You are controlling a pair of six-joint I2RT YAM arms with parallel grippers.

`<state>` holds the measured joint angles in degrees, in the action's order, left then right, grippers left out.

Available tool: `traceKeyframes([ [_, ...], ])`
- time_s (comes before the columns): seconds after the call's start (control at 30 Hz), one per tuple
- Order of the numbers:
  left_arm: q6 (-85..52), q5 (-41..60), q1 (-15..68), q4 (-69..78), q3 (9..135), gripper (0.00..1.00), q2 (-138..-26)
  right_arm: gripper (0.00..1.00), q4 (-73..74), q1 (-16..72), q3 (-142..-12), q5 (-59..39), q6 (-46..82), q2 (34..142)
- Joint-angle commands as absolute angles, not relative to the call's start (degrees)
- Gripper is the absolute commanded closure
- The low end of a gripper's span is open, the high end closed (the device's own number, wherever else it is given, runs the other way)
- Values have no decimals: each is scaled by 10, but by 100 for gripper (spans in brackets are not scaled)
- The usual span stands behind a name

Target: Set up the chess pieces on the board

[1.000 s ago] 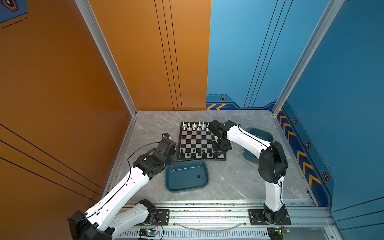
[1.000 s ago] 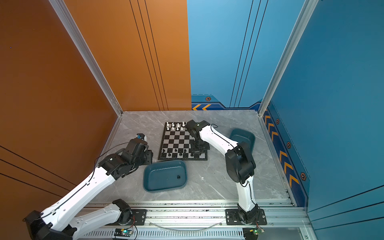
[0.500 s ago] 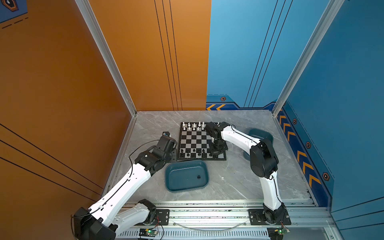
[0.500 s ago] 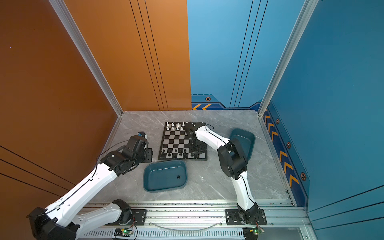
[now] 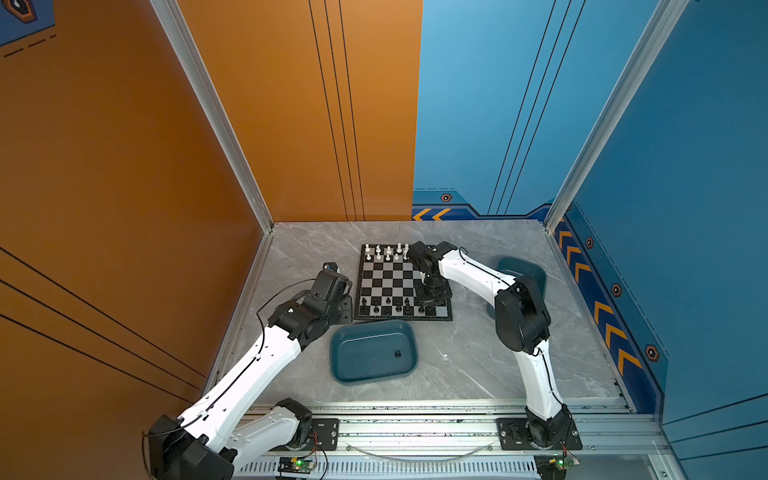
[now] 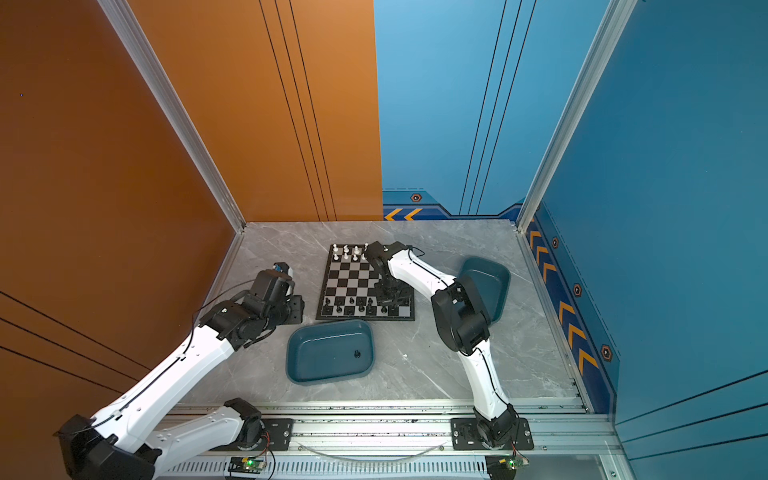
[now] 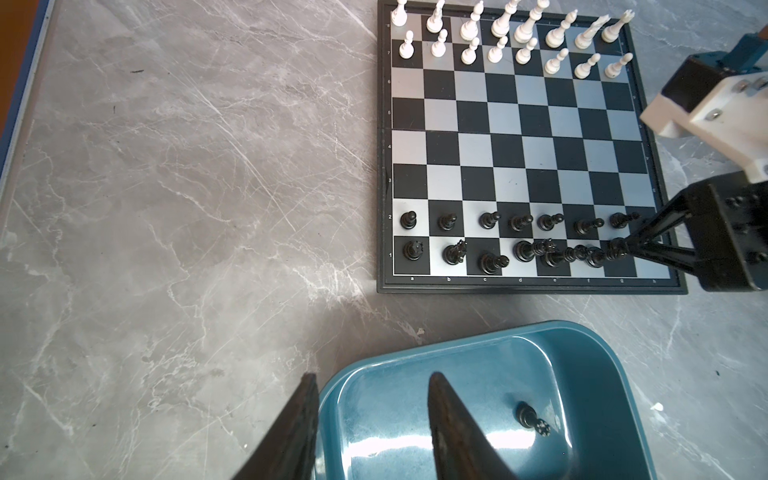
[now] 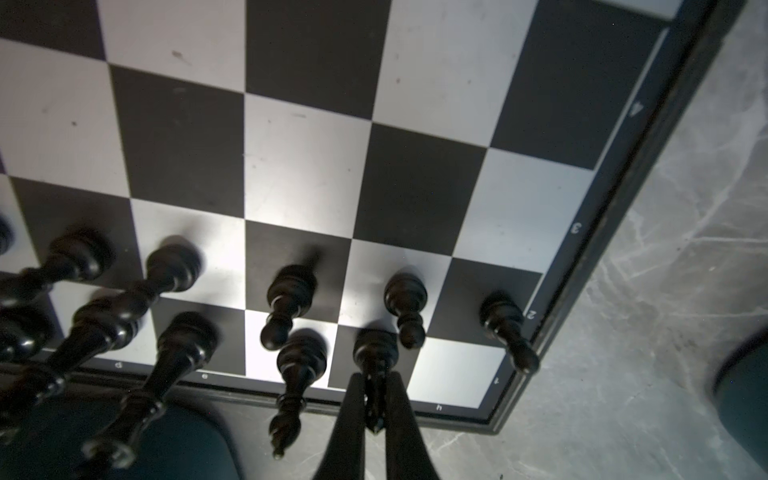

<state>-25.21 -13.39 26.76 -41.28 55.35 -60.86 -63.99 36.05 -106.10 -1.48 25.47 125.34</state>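
The board [image 5: 390,278] [image 6: 353,278] [image 7: 519,141] lies mid-table. White chess pieces [image 5: 388,251] [image 7: 498,37] fill its two far rows and black chess pieces [image 7: 490,220] [image 8: 286,299] stand along its two near rows. My right gripper [image 8: 376,376] [image 7: 623,249] [image 5: 428,305] is shut on a black piece [image 8: 375,353], upright over the dark square beside the near right corner square. I cannot tell whether its base touches the board. My left gripper [image 7: 372,375] is open and empty above the left rim of the near teal tray [image 7: 457,345].
One black piece [image 5: 397,354] [image 6: 356,354] [image 7: 528,415] lies in the near teal tray [image 5: 345,357] [image 6: 307,357], just in front of the board. A second teal tray [image 5: 528,270] [image 6: 490,278] sits to the right, partly behind my right arm. Walls close three sides.
My right arm's elbow has swung left toward the board while its gripper stayed low over the near right squares. The left arm has shifted only slightly.
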Motion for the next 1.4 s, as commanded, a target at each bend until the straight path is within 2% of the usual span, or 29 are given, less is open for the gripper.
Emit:
traceKeyframes([
  [0.0,-243,-121,262,-408,565,56,-610,90,-658,366,-1056,-21,257,1249],
  [0.57,-248,-118,259,-403,549,57,-595,89,-658,371,-1033,-11,262,1227],
  [0.63,-250,-118,259,-403,547,57,-590,87,-657,372,-1017,-12,261,1226],
  [0.9,-260,-118,259,-404,534,58,-568,58,-649,371,-1018,-13,262,1214],
  [1.27,-262,-124,259,-407,530,58,-551,56,-662,378,-1026,-13,271,1165],
  [1.37,-260,-137,257,-423,532,57,-546,58,-686,394,-1061,-10,273,1151],
])
